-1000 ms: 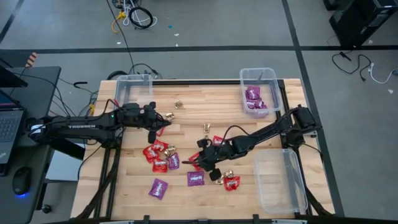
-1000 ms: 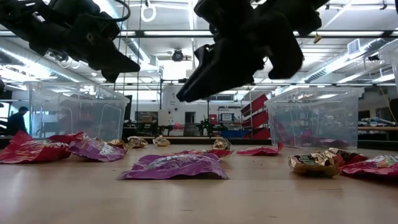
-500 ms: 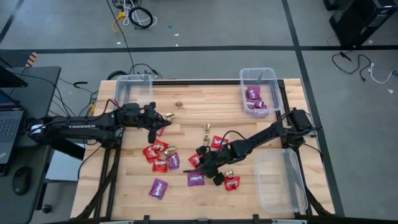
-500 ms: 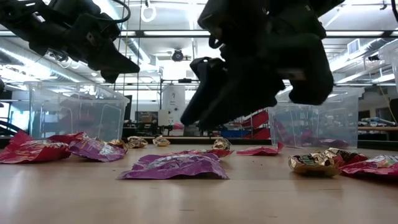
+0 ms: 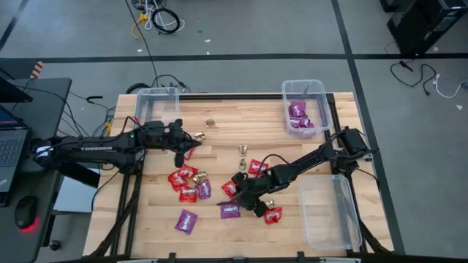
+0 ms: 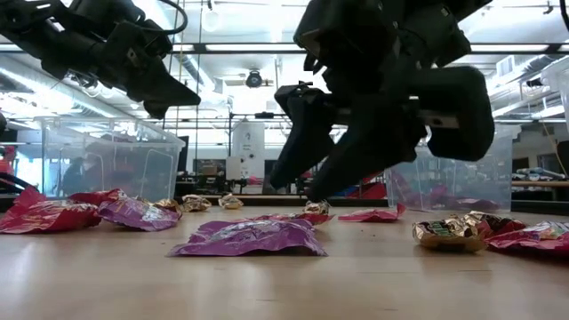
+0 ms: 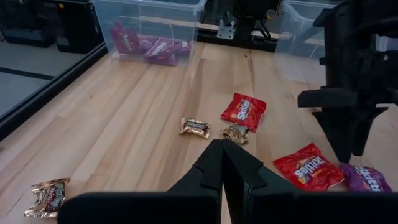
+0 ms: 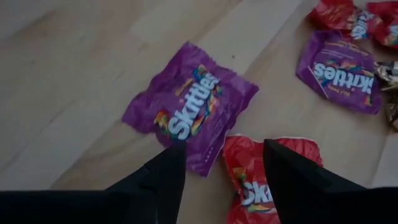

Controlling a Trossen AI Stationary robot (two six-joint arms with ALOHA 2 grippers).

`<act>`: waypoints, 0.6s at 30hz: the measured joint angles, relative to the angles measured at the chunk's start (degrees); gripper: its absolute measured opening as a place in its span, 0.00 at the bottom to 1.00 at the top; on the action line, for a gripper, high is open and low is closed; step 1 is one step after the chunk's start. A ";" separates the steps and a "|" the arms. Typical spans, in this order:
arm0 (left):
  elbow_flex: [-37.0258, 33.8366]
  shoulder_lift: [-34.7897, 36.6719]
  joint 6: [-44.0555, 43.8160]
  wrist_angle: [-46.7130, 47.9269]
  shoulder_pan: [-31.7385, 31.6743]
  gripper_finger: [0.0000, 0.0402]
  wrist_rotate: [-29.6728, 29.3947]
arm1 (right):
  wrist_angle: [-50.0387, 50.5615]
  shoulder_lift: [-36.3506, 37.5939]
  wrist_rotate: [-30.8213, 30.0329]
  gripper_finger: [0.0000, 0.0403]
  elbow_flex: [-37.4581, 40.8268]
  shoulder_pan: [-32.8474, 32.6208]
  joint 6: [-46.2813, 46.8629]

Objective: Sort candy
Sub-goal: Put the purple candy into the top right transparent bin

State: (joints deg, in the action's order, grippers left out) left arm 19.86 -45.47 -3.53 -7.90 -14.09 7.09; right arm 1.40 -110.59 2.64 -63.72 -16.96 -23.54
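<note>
I've got the right hand [image 8: 217, 180] part open, low over a purple packet [image 8: 186, 112] and a red packet [image 8: 267, 180] at lower centre of the worktop [image 5: 227, 128]. My left hand [image 7: 222, 168] is pinched shut, empty, upper left, with candy scattered below it.

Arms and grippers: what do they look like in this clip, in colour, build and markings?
Both arms are black and slender, built of jointed segments. The left arm carries white lettering along its forearm, and thin dark cables loop beside the right arm. The left gripper ends in two narrow black fingers that taper to points; the right gripper has two similar tapered black fingers.
</note>
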 joint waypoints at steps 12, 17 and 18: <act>0.00 -0.01 0.00 0.00 -0.01 0.02 -0.22 | -0.23 0.00 3.39 0.48 0.00 -0.17 -10.70; 0.00 -0.02 0.01 -0.02 0.00 0.02 -0.22 | -1.18 -1.36 4.72 0.45 0.00 -0.06 -10.68; 0.00 0.00 0.00 -0.02 0.00 0.02 -0.23 | -2.18 -2.25 4.99 0.45 -0.01 -0.06 -10.70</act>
State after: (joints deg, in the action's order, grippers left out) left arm 19.86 -45.47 -3.53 -7.92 -14.09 6.86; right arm -0.78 -112.83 7.64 -63.74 -17.02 -34.24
